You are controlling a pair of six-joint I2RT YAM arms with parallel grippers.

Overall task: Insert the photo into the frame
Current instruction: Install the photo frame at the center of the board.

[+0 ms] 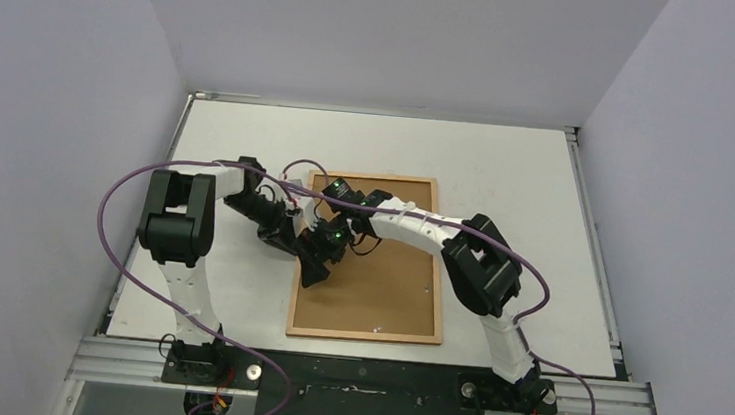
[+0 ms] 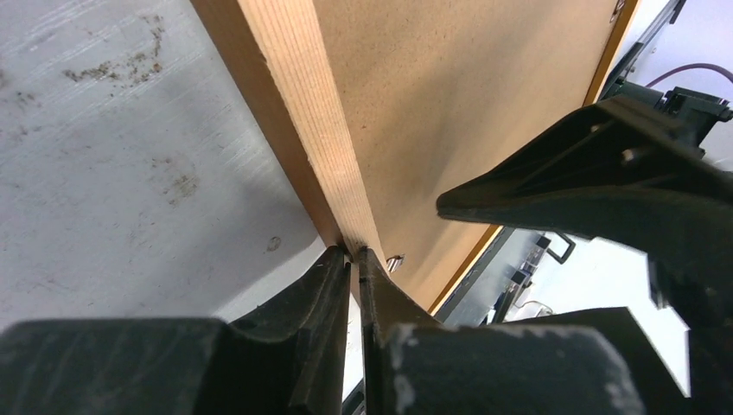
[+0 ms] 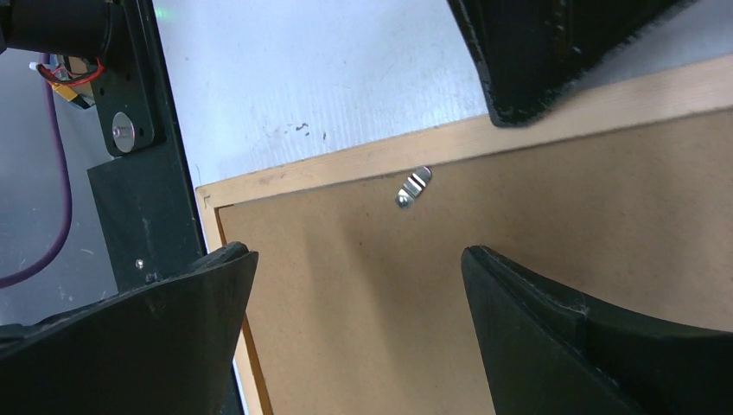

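Black left jaws stand almost pressed together, pressing on the 9 o'clock rail of the thin rectangular orange-brown wooden picture frame [image 2: 298, 104]. Black right jaws are spread wide over the plain brown fibreboard backing sheet [image 3: 484, 328] that fills the picture frame, with a small silver metal turn clip [image 3: 413, 188] beyond them. The picture frame lies back-up at the middle of the white worktop [image 1: 507, 170], slightly toward 6 o'clock.

Left arm [image 1: 178, 219], right arm [image 1: 412, 226] crowd frame [image 1: 364, 336] upper-left; lower-right backing [image 1: 386, 299], table [image 1: 526, 181] right and far side free.
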